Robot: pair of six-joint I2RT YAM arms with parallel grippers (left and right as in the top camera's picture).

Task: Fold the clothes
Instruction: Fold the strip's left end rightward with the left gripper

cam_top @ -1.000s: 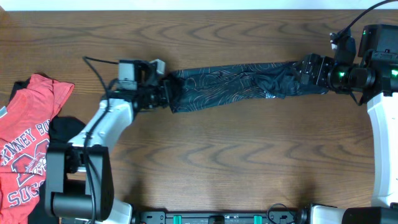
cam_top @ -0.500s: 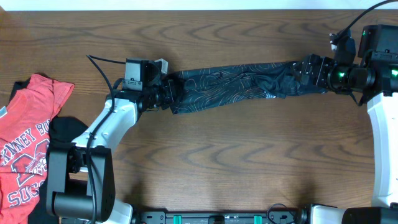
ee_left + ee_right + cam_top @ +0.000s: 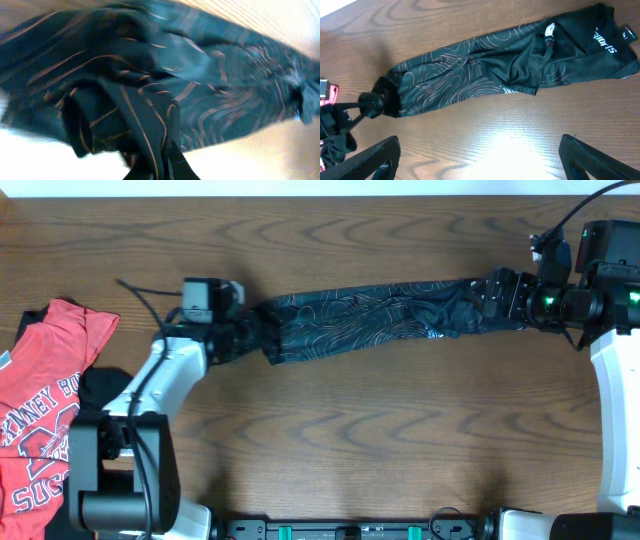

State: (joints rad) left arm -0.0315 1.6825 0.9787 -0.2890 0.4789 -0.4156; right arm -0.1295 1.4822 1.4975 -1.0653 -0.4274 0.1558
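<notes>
Black jersey [image 3: 380, 315] lay on the wooden table [image 3: 400, 440], pulled out into a long narrow band in the far half of the table. Long axis ran left to right across the table. It was slightly tilted, the right end sitting a bit farther from the robot than the left end. Thin orange-red contour lines ran all over the fabric.

Left gripper [image 3: 258, 337] was clenched on the jersey's left end. The cloth was gathered into a tight bunch there. Left wrist view was blurred and filled with jersey folds running away from the fingers; no clean look at the fingers in that view.

Right gripper [image 3: 498, 293] was at the jersey's right end in the overhead view. In the right wrist view its two fingers stood wide apart, released, with bare table between them and no cloth pinched. From that view the jersey ran diagonally, with the bunched end low on the left and the wider end high on the right. White lettering [image 3: 604, 43] sat near that wider right end. Mid-section was creased and folded over itself.

Red T-shirt [image 3: 45, 415] with white lettering lay crumpled at the table's left edge, well apart from the jersey. A dark piece [image 3: 100, 388] lay partly under it, touching.
</notes>
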